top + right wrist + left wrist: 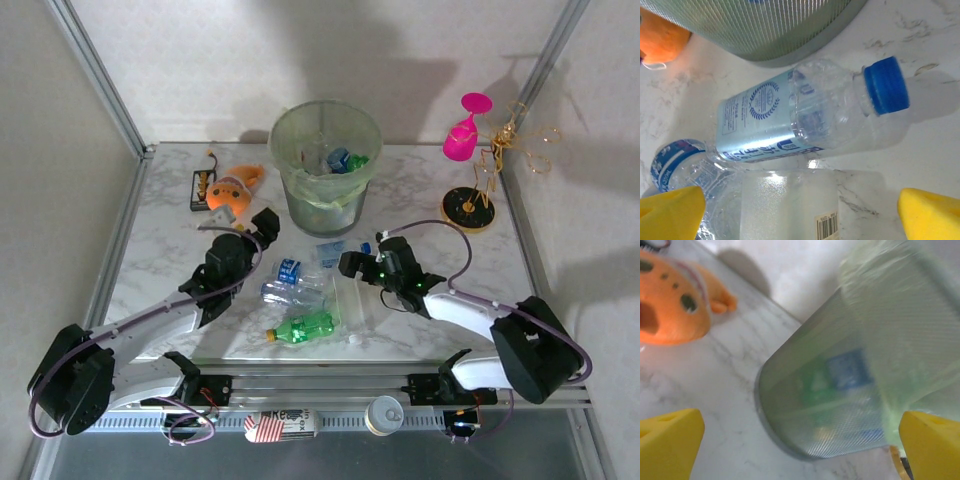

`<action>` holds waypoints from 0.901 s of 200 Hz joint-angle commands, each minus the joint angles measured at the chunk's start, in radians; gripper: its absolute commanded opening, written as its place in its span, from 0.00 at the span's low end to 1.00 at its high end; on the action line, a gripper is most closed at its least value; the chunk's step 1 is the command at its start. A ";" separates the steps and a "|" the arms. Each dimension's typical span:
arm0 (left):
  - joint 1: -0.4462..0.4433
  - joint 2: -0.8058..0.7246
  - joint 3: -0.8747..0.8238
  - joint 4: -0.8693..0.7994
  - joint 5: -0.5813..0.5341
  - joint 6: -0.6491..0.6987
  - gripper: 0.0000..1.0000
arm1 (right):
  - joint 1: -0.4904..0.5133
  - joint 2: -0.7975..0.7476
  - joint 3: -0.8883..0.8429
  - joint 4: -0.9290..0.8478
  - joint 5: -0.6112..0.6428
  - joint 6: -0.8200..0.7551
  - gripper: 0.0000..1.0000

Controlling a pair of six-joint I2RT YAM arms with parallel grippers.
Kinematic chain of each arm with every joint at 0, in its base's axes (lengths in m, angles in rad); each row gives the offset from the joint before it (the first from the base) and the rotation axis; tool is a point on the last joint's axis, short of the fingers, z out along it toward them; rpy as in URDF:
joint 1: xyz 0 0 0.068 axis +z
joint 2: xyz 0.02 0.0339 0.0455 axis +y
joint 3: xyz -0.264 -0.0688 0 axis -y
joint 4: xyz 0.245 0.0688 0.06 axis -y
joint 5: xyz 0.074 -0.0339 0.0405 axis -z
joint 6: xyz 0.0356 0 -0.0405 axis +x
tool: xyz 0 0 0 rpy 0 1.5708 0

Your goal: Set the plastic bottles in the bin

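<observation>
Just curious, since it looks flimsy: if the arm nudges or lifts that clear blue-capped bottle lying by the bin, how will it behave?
The clear bottle lies on its side on the smooth table, so a nudge would probably roll it. It looks empty, so likely very light. Its thin, crinkled walls may give or slip under a squeeze.

Ahead of the right end effector (800, 212), the clear bottle (805, 117) is glossy, dimpled plastic on the smooth, marble-veined table (935, 50). Ahead of the left end effector (800, 440), the bin (840, 405) is fine metal mesh with a translucent plastic liner; the plush toy (670, 315) is fuzzy cloth.
</observation>
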 commanded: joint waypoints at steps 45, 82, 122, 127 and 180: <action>0.008 0.034 -0.104 0.081 -0.013 -0.188 1.00 | 0.091 0.113 0.154 -0.214 0.054 -0.058 0.98; 0.021 0.068 -0.079 0.072 0.006 -0.162 1.00 | 0.119 0.131 0.170 -0.236 0.072 -0.048 0.95; 0.025 0.090 -0.078 0.074 0.025 -0.169 1.00 | 0.137 0.153 0.163 -0.226 0.075 -0.029 0.93; 0.025 0.091 -0.079 0.074 0.027 -0.171 1.00 | 0.136 0.158 0.163 -0.225 0.073 -0.027 0.92; 0.025 0.076 -0.090 0.062 0.024 -0.183 1.00 | 0.142 0.184 0.150 -0.215 0.086 -0.019 0.85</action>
